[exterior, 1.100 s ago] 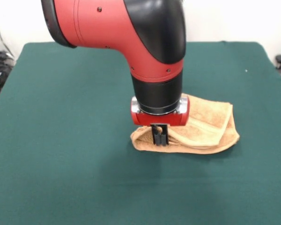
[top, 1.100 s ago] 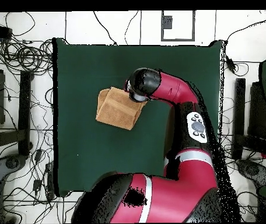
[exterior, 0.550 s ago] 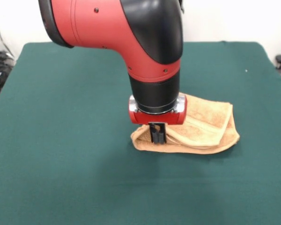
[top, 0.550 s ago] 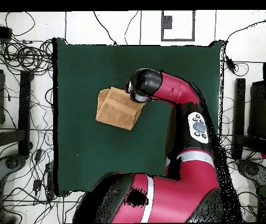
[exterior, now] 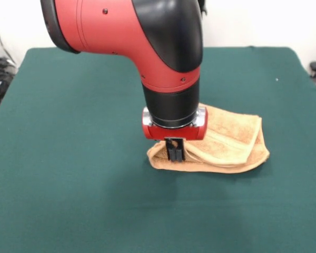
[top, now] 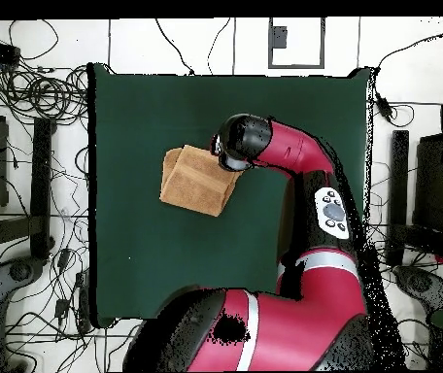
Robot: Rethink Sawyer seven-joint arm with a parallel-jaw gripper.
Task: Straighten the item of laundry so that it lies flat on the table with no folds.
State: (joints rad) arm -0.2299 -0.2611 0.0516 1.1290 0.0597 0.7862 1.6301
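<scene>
The towel (exterior: 221, 143) lies folded over itself right of centre on the table (exterior: 68, 158). Our gripper (exterior: 175, 156) sits at its left corner, fingers shut but not holding the upper layer, we judge. We should open them, then grip and lift only that layer and draw it away from the fold, low and slow.
</scene>
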